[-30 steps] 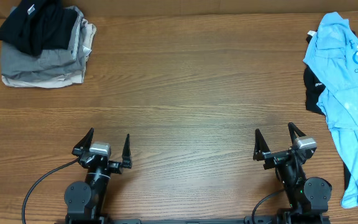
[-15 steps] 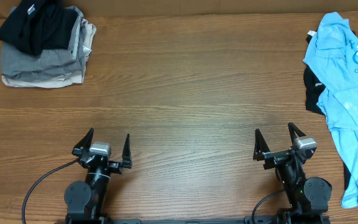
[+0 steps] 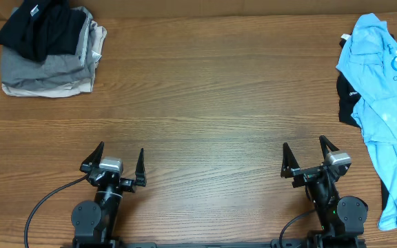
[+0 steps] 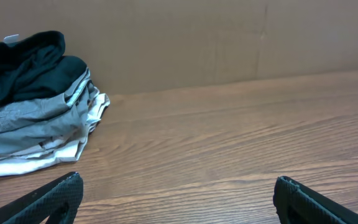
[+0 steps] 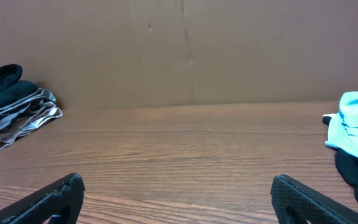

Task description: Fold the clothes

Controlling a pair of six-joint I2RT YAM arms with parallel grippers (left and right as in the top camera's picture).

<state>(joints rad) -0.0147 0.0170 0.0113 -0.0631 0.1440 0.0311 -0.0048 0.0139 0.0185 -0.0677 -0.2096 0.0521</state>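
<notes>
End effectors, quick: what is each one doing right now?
Left end effector: open, holding nothing.
Right end effector: open, holding nothing.

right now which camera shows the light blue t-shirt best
The overhead view: the light-blue T-shirt lies nearly whole along the right edge of the table, partly over a black garment. The right wrist view catches only one end; the left wrist view shows at most a speck.
</notes>
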